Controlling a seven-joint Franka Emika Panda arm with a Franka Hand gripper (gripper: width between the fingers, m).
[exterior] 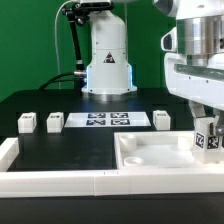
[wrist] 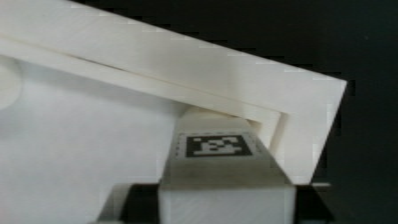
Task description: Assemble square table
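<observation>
One tagged leg (exterior: 207, 138) (wrist: 217, 150) is being grasped between the two fingers of the claw (exterior: 205, 125) (wrist: 217, 200), upright, with a tag facing the wrist camera. The leg is being held inside the raised rim (wrist: 178, 75) of the square top (exterior: 150, 160) (wrist: 71, 130), at the near corner on the exterior view's right. Whether it is touching the floor of the top cannot be told. The top is being carried by the black counter (exterior: 60, 105), beside the white border rail (exterior: 50, 182). Three loose legs are being carried by the counter beyond the top. Two (exterior: 27, 122) (exterior: 54, 122) are standing side by side at the exterior view's left of the marker board (exterior: 100, 121), and one (exterior: 161, 119) just to its right.
</observation>
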